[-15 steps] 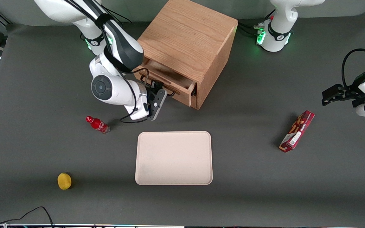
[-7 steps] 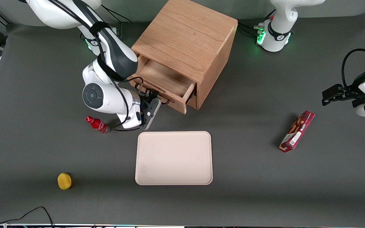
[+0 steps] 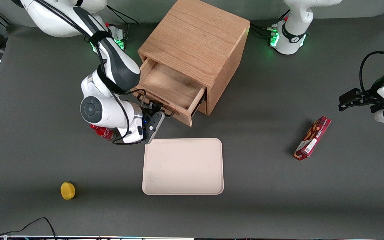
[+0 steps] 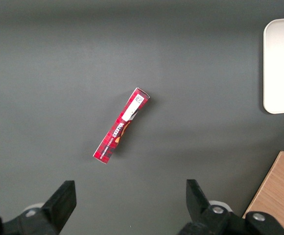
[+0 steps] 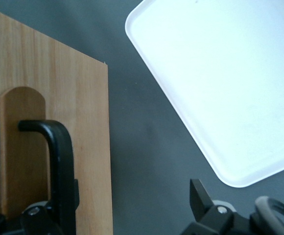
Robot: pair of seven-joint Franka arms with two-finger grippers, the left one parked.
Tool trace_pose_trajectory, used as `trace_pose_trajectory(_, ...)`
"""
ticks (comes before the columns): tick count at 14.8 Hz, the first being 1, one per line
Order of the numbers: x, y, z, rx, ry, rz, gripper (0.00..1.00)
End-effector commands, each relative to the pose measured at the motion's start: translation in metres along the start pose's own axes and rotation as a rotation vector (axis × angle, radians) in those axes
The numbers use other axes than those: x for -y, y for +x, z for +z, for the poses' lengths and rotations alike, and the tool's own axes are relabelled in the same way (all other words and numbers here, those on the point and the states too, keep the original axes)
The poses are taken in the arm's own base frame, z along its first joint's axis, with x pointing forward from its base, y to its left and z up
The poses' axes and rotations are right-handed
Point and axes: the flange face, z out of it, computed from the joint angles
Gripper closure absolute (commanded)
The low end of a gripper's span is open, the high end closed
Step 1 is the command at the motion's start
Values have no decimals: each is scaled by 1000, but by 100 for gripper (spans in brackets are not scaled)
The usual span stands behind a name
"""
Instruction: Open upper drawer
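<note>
Since 1.0 s ago the upper drawer (image 3: 169, 87) has slid well out of the cabinet (image 3: 197, 50), toward the front camera; only a narrow strip of its floor showed then, now most of the inside is visible, bare wood w/ nothing in it. Arm and gripper (image 3: 154, 111) have come along w/ it, nearer the tray (image 3: 183, 166), and the arm's wrist now covers part of the red bottle (image 3: 102, 132), which stood clear before.

Gripper sits at the drawer's black bar handle (image 3: 155, 106), centre-left of the front view, just above the tray's upper-left corner. Wrist view: one finger (image 5: 39, 215) is close against the handle bar (image 5: 59, 161) on the drawer front (image 5: 44, 98), the other finger (image 5: 201, 198) is apart over the grey bench (image 5: 147, 147), so the fingers look fairly wide. Whether the handle is actually pinched I cannot tell.

Tray lies on the bench nearer the camera than the cabinet, bare; its corner (image 5: 220, 88) shows pale in the wrist view.

Unmoved vs. earlier: yellow fruit (image 3: 67, 190) at lower left of the front view, red snack box (image 3: 312, 138) toward the parked arm's end of the bench, also seen lying flat in the left wrist view (image 4: 121, 125). Lower drawer is hidden under the opened one.
</note>
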Motion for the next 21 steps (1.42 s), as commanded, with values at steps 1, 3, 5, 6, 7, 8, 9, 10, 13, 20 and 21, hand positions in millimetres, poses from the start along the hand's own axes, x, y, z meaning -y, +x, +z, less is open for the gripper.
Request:
trace_pose_trajectory(1, -23, -1, -13, 15, -6, -17, 0)
trace_pose_trajectory(3, -32, -2, -18, 13, -6, -19, 0)
trace_pose_trajectory(5, -41, -4, -20, 17, -13, -25, 0)
trace_pose_trajectory(6, -53, -8, -27, 14, -24, -14, 0)
trace_pose_trajectory(7, -58, -8, -27, 16, -21, -11, 0)
trace_pose_trajectory(8, -64, -9, -30, 14, -17, -6, 0)
trace_pose_trajectory(9, -69, -8, -31, 15, -20, -4, 0)
trace_pose_trajectory(10, -75, -9, -33, 19, -32, -1, 0)
trace_pose_trajectory(13, -86, -9, -36, 18, -36, 8, 0)
trace_pose_trajectory(20, -107, -18, -46, 14, -62, 12, 0)
trace_pose_trajectory(21, -108, -18, -48, 12, -66, 14, 0)
